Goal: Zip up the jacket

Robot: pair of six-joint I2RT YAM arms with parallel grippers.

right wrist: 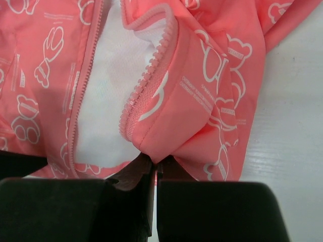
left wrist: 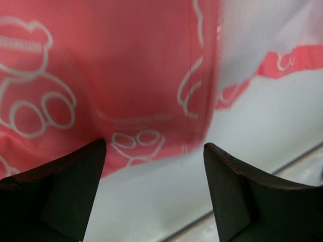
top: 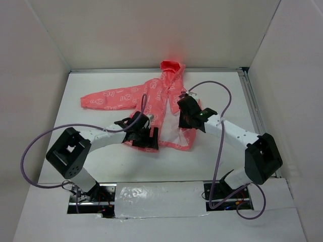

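— Where's the jacket (top: 159,93)?
— Far middle of the table (top: 166,166), hood at the far end; front lying open, white lining showing.
— And the grippers?
— Left gripper (left wrist: 154,148) spread wide over the near hem; right gripper (right wrist: 154,164) pinched tight on the zipper edge.

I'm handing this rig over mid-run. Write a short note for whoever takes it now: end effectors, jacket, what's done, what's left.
Left end effector: open, empty, over the bottom hem of the jacket.
Right end effector: shut on a fold of the jacket's front edge, just below the zipper teeth.
Jacket: spread on the table, hood away from the arms, front open, white lining showing.
Done: one front edge gripped.
Left: bring both zipper edges together, engage the slider and pull it up. The slider is not visible.
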